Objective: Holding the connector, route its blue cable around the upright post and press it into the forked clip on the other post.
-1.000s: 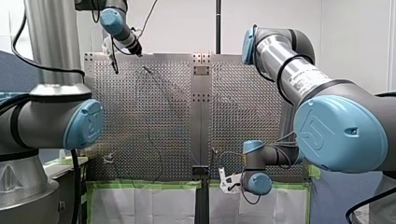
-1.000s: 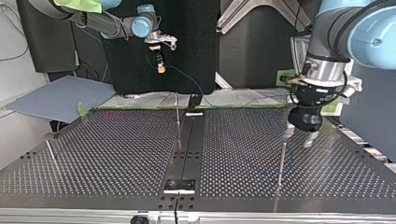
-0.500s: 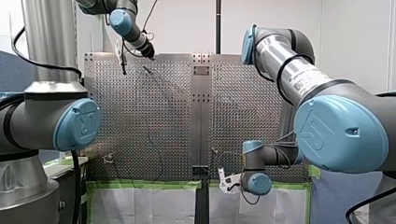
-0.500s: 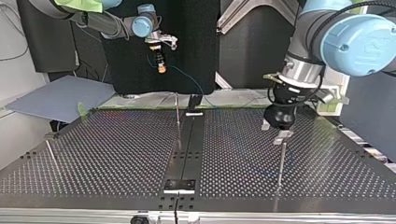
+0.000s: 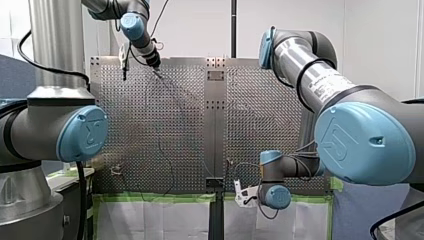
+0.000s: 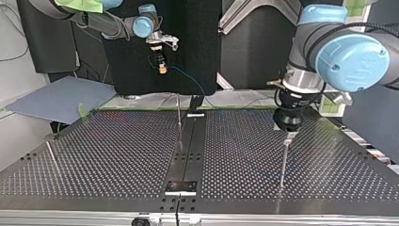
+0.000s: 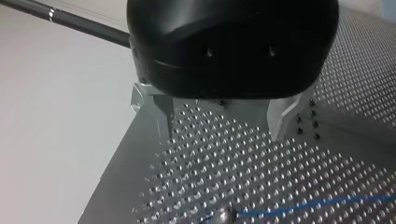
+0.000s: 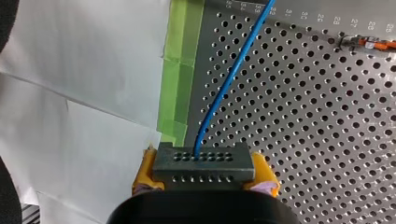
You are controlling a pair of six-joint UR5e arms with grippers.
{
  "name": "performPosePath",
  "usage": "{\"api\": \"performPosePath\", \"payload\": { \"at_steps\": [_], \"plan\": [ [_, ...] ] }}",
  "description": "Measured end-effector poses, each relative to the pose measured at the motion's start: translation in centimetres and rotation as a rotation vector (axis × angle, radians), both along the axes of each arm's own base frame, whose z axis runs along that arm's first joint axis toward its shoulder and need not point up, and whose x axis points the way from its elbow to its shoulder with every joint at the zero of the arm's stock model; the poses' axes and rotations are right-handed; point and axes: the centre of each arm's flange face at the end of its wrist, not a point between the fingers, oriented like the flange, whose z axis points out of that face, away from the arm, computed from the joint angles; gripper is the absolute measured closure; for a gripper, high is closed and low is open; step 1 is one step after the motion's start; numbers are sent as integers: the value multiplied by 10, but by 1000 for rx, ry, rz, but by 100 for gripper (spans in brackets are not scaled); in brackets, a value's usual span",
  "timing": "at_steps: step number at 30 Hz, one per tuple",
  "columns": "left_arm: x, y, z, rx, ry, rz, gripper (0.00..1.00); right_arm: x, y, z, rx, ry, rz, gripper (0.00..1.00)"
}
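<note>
Now: right end effector [image 8: 204,182] clamped on rigid connector [image 8: 204,163]; blue cable [image 8: 233,74] looks thin, floppy, so steer by connector; left end effector [image 7: 222,136] spread wide, empty, above post [image 6: 283,162].

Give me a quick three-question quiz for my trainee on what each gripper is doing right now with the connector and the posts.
1. True or false: my left gripper is open and holds nothing.
2. What does my right gripper hold between its yellow pads? A) a screwdriver B) the dark grey rectangular connector C) a roll of tape
3. Fill in: in the top view, my left gripper hangs just above the top of a thin upright metal ___.

Key: 1 true; 2 B; 3 post.
</note>
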Motion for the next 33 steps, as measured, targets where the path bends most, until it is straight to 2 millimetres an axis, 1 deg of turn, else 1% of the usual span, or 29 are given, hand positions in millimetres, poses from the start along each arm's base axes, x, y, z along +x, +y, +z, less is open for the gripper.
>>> {"api": "performPosePath", "payload": {
  "at_steps": [10, 33],
  "plan": [
    [1, 8, 3, 83, -13, 67, 2, 0, 0, 0, 1, 1, 0, 100],
    [-3, 16, 2, 112, 13, 161, 2, 0, 0, 0, 0, 0, 0, 100]
  ]
}}
